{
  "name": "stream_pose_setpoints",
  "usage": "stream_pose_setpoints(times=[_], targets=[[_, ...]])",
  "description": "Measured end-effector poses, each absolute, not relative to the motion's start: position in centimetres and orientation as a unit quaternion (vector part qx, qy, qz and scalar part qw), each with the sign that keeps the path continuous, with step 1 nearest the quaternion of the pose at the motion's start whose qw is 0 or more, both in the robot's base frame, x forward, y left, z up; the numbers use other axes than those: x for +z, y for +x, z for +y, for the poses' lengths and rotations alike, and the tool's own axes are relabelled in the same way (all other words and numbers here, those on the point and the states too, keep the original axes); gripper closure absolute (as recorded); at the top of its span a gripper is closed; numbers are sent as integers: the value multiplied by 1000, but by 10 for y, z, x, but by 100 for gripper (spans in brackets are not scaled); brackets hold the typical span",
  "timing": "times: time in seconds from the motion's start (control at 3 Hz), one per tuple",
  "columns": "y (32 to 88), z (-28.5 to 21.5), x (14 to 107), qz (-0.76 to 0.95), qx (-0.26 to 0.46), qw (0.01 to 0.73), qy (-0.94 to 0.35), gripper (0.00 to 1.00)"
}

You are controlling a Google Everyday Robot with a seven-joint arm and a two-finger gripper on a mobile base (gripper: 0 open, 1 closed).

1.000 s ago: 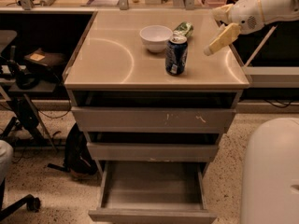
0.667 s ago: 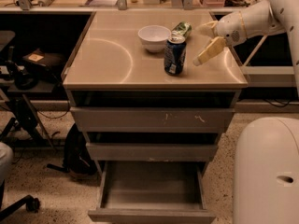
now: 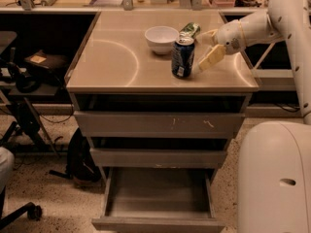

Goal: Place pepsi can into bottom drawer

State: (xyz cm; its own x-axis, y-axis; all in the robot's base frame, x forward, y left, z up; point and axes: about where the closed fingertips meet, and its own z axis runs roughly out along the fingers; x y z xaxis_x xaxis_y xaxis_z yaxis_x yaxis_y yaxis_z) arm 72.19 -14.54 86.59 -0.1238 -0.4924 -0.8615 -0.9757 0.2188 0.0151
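Observation:
The pepsi can (image 3: 182,57) stands upright on the cabinet top (image 3: 116,57), just in front of the white bowl (image 3: 161,39). My gripper (image 3: 205,47) is at can height right beside the can's right side, open and empty, with one cream finger (image 3: 211,58) low and the other near the green can. It is not touching the pepsi can. The bottom drawer (image 3: 158,223) is pulled open at floor level and its inside looks bare.
A green can (image 3: 190,29) lies behind the pepsi can, next to the bowl. The two upper drawers (image 3: 158,124) are shut. My white base (image 3: 274,174) stands at the cabinet's right. A chair and bags sit on the floor at left.
My gripper has moved left and a little down toward the pepsi can, ending close to its right side. The can, bowl and drawers have not moved.

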Motion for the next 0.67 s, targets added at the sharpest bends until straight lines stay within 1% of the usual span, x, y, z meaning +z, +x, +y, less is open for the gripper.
stream_pose_setpoints(times=[0.33,0.67], targets=[[720,-119,847,665,350,367,-548,0],[720,-119,846,665,351,366,-548,0]])
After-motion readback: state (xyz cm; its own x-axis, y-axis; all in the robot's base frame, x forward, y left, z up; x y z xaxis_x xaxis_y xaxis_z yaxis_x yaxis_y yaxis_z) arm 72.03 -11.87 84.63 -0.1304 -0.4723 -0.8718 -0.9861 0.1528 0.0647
